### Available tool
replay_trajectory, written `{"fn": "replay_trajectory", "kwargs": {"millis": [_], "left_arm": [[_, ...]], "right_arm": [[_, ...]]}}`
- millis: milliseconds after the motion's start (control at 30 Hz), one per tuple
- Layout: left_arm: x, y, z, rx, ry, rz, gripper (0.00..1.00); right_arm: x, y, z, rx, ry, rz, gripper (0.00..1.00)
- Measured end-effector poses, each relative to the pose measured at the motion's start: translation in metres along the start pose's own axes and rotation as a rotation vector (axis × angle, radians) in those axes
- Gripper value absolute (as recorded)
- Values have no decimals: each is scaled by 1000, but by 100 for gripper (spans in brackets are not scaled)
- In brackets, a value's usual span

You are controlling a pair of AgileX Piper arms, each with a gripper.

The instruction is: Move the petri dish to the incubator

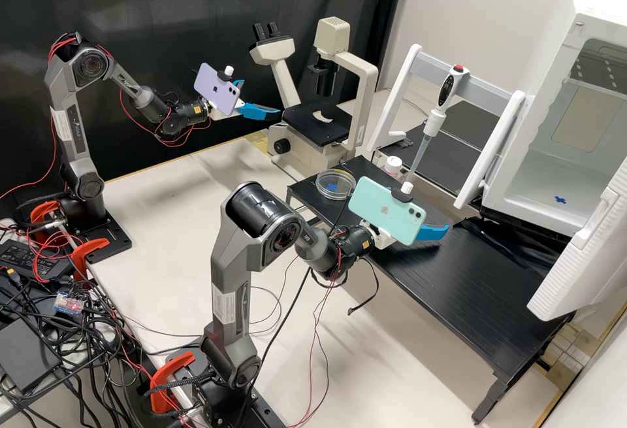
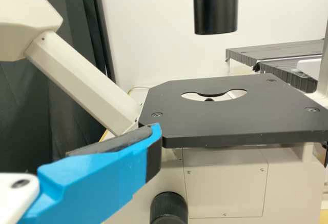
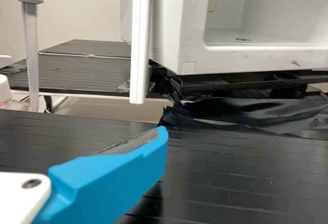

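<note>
Petri dish (image 1: 336, 184) lies flat on black worktop (image 1: 457, 271), presumably for stability; left gripper (image 1: 262, 97), right gripper (image 1: 431, 211): fingers apart, empty.

No wording or numbers I can read — print's too small. Pale label (image 1: 225, 308) on right arm (image 1: 232, 258), another on left arm (image 1: 65, 98). Logo mark (image 1: 384, 210) on mint phone (image 1: 366, 199), one on lilac phone (image 1: 228, 98). Blue cross (image 1: 560, 199) inside incubator (image 1: 522, 160) — behind its front edge.
</note>
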Motion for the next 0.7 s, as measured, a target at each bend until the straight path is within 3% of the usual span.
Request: {"fn": "replay_trajectory", "kwargs": {"millis": [300,533,700], "left_arm": [[0,0,0,0,0,0,100],[0,0,0,0,0,0,100],[0,0,0,0,0,0,100]], "right_arm": [[-7,2,-4,16,0,11,100],[-42,9,-37,25,121,36,100],[-65,-3,-66,34,234,-8,100]]}}
